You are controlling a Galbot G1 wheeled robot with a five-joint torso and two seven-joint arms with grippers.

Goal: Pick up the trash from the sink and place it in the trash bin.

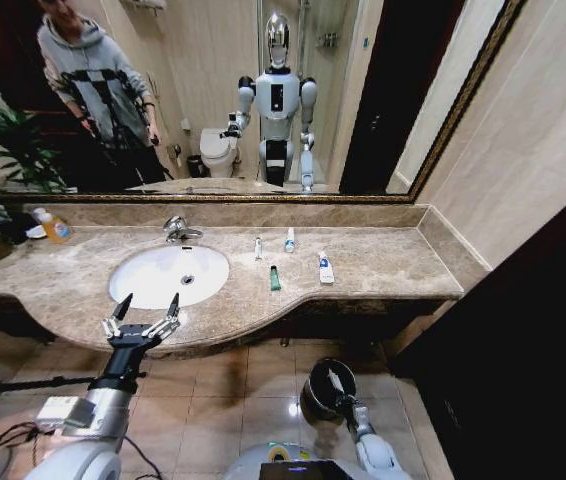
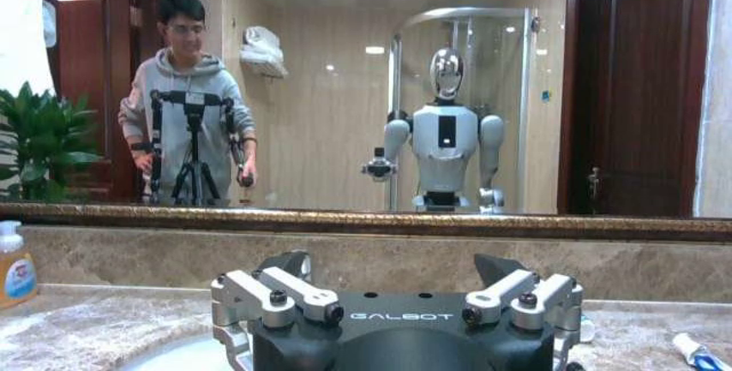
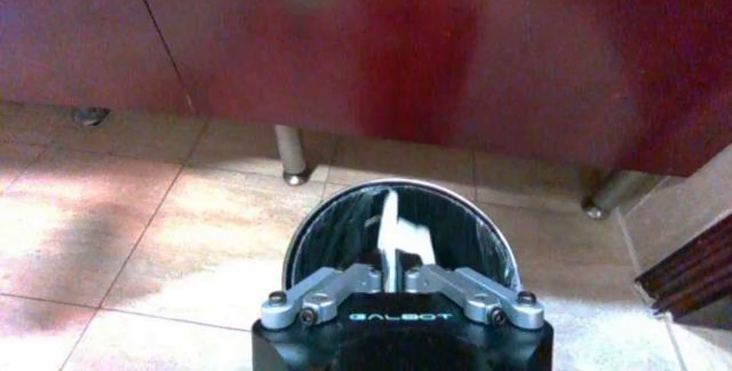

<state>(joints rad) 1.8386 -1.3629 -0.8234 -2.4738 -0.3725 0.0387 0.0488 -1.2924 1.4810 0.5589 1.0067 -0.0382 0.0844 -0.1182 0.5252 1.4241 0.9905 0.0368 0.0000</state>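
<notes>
The white oval porcelain sink (image 1: 168, 275) looks glossy and smooth in a polished, mottled beige-brown marble counter (image 1: 383, 262); its faucet (image 1: 176, 229) is shiny chrome. The small dark round bin (image 3: 400, 225) has a gleaming metallic rim.

Head view: high above the bench (image 1: 383, 262), looking forward and down over the sink (image 1: 169, 275), the wall mirror (image 1: 263, 90) behind it and the floor below.
Left wrist view: low, close before the sink's front rim, facing level across the bench into the mirror (image 2: 343, 88).
Right wrist view: close above the trash bin (image 3: 395, 225), facing down at the floor under the bench.
Shared: head and left wrist views share the bench and mirror; head and right wrist views share the trash bin (image 1: 325, 388).
</notes>
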